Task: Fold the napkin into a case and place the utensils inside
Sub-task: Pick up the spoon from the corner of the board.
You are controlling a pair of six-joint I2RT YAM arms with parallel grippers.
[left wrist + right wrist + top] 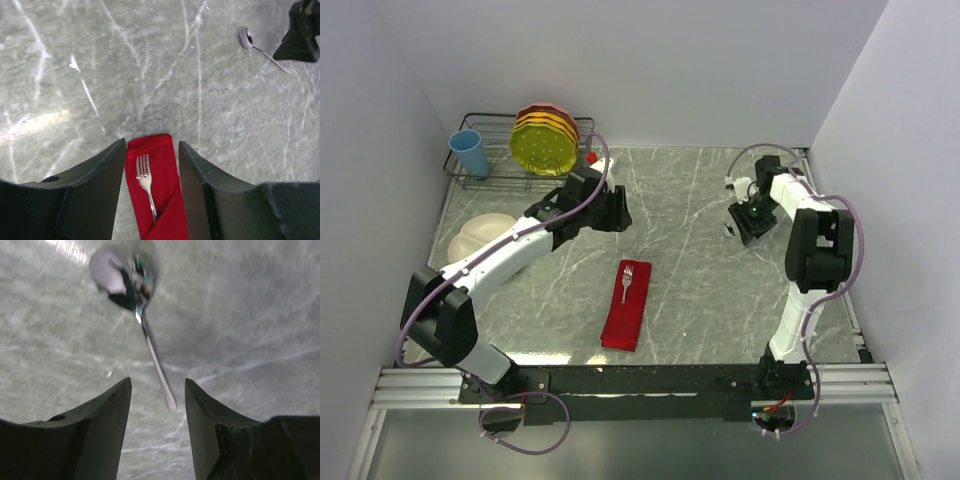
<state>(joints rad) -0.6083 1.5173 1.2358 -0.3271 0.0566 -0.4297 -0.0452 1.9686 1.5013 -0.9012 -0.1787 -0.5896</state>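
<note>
The napkin point(626, 318) held the fork point(627, 281) in its fold. The spoon point(145, 325) lay on the desk point(700, 200) under the open right claw point(157, 383); the left claw point(151, 144) hung open too.

I see grey marble-look tabletop point(700, 200) mid-frame, plain white walls point(670, 60) on three sides — glare streak lower edge, by the aluminium rail point(855, 380).

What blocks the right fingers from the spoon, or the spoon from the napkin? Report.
Nothing visible. The spoon lies on the marble table, its handle between the open right fingers; no object sits between it and the napkin.
</note>
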